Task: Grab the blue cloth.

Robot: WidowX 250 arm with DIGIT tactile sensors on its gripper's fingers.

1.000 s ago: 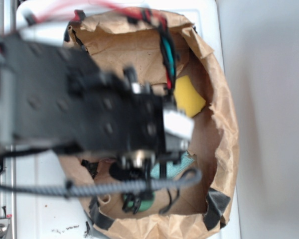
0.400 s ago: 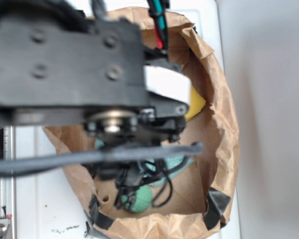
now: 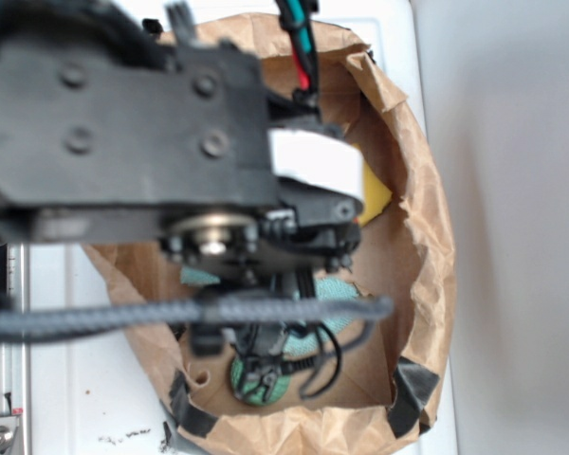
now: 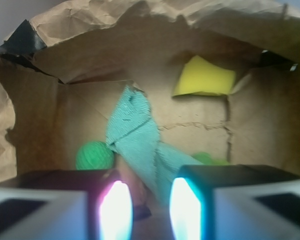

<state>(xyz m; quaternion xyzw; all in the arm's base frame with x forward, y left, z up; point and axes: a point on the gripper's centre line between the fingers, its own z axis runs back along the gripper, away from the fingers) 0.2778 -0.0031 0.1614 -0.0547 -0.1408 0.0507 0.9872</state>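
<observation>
Paper-lined box [image 4: 35,125] holding blue cloth [image 4: 135,135]

A robot test bench, likely a lab: a taped brown paper enclosure [image 3: 427,246] sits on a plain white worktop [image 3: 104,379] beneath a cabled black robot arm [image 3: 123,123].

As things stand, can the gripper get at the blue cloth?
Probably yes. In the wrist view the gripper is open, and the blue cloth runs down between its fingers with nothing in between. The green ball sits off to the side.
</observation>
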